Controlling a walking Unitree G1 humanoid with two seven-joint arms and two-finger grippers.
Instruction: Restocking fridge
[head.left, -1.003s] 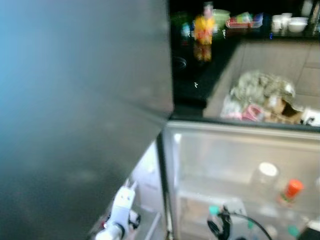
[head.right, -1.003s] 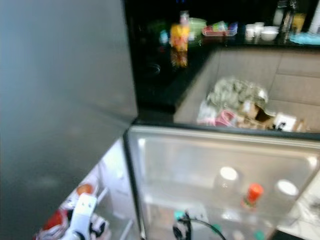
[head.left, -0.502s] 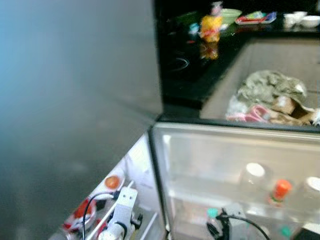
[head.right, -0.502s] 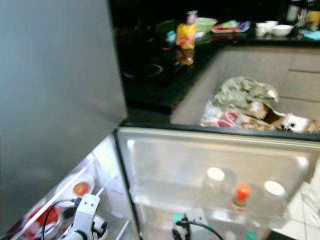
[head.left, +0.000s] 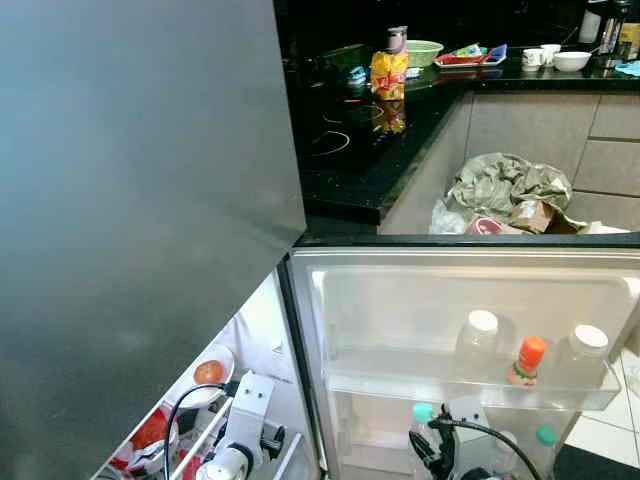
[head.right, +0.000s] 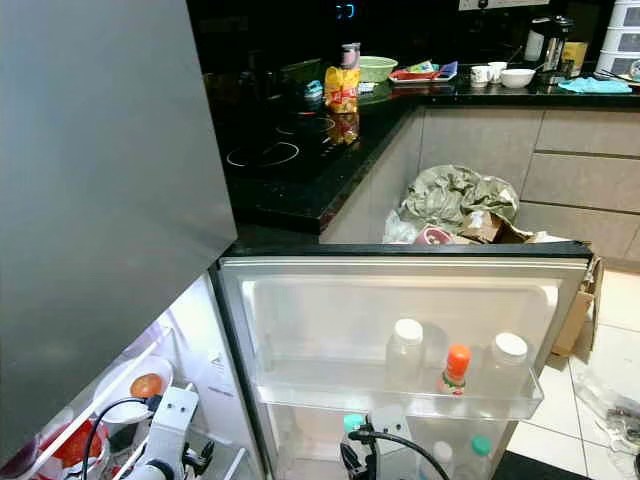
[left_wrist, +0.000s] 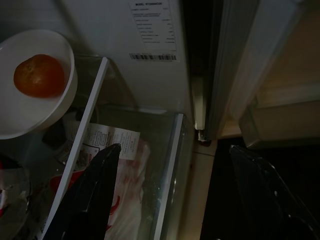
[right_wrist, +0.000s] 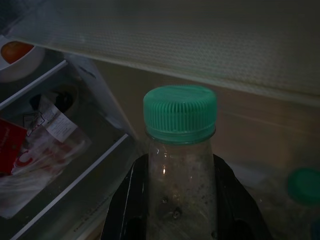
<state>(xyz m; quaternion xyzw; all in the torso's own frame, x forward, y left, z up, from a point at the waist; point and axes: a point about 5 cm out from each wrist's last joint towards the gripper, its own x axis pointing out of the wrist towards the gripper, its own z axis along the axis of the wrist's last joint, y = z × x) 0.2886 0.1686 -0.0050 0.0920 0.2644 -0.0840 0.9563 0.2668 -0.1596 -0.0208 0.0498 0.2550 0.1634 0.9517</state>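
Observation:
The fridge door (head.left: 460, 300) stands open before me. Its upper shelf (head.left: 470, 385) holds two white-capped bottles (head.left: 478, 338) and an orange-capped bottle (head.left: 526, 360). My right gripper (right_wrist: 180, 210) is shut on a clear bottle with a green cap (right_wrist: 180, 112), held upright low in front of the door's lower shelf; the cap (head.left: 423, 412) also shows from the head. My left gripper (left_wrist: 175, 200) is open, with nothing between its fingers (left_wrist: 95, 200), by the fridge's lower shelves. A white bowl with an orange fruit (left_wrist: 39, 75) sits there.
A tall grey fridge door (head.left: 140, 220) fills the left. Behind are a black counter with a hob (head.left: 340, 140), a yellow snack bag (head.left: 388, 72) and dishes. A full rubbish bag (head.left: 505, 185) lies beyond the door. Another green-capped bottle (head.left: 544, 436) stands on the lower shelf.
The camera has swung and the blur has cleared, so the whole scene shifted left. Both arms stay low in view; the right gripper still holds the bottle.

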